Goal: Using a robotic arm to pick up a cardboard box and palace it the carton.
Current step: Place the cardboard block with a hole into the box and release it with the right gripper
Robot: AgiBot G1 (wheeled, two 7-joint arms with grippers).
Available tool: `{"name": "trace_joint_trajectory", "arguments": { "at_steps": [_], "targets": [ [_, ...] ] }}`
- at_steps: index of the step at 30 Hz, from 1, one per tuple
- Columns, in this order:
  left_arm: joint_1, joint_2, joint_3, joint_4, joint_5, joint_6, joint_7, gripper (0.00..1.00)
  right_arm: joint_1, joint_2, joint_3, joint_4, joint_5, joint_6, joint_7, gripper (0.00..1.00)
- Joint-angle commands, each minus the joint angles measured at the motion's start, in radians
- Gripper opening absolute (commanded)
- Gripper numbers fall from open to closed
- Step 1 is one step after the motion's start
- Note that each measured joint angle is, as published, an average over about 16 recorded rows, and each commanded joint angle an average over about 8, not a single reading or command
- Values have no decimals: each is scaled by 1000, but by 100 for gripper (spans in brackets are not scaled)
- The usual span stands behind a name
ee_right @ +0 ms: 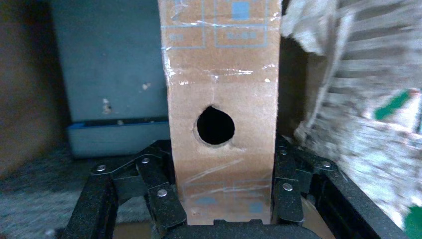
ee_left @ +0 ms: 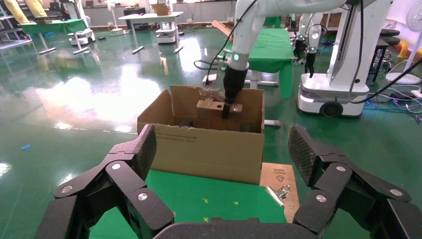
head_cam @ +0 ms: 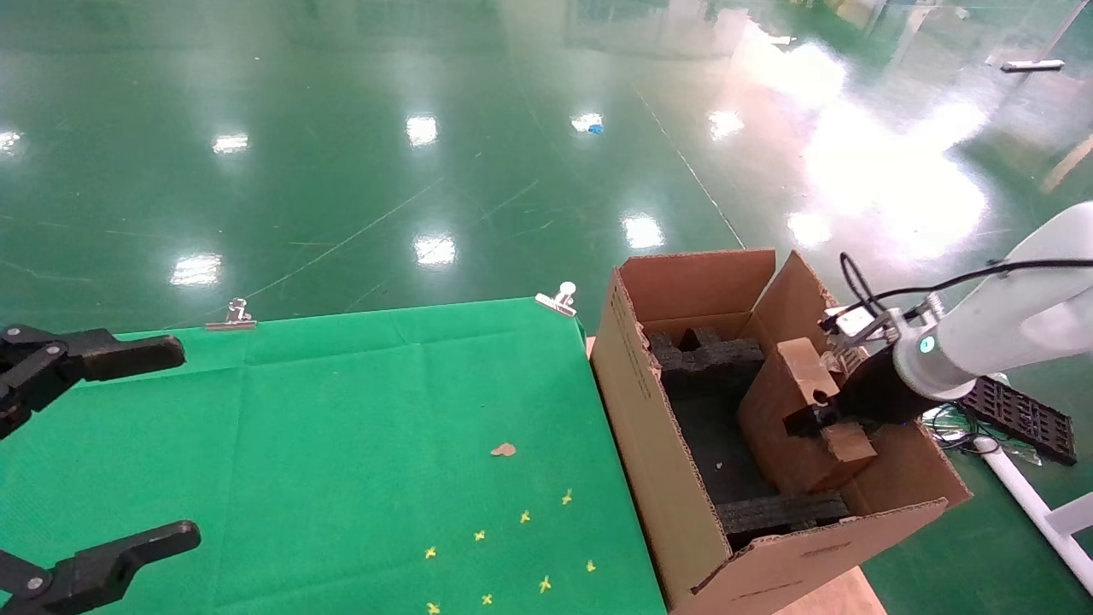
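Observation:
The white robotic arm reaches in from the right, over the large brown carton. Its black right gripper is shut on the slim cardboard box, which stands tilted inside the carton between black foam blocks. In the right wrist view the cardboard box with its round hole fills the gap between the fingers. The left gripper hangs open over the green table at the far left. From the left wrist, the carton and held box show beyond the open left gripper.
A green cloth covers the table, held by metal clips. On it lie a small brown scrap and several yellow marks. The carton's ragged torn flap is close beside the right gripper. A black grid tray lies on the floor at right.

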Motion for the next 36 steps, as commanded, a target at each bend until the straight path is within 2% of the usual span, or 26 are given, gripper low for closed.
{"name": "trace_joint_trajectory", "arguments": {
  "at_steps": [1,3,11,36],
  "targets": [
    [0,0,0,0,0,0,0,100,-29,-16,2,-22,5,22,-9,0],
    [0,0,0,0,0,0,0,100,-46,-23,10,-34,18,35,-30,0],
    [0,0,1,0,0,0,0,100,-66,-33,34,-69,54,37,-116,100],
    [0,-1,2,0,-1,-1,1,100,-32,-66,36,-175,55,0,-169,100]
  ]
}}
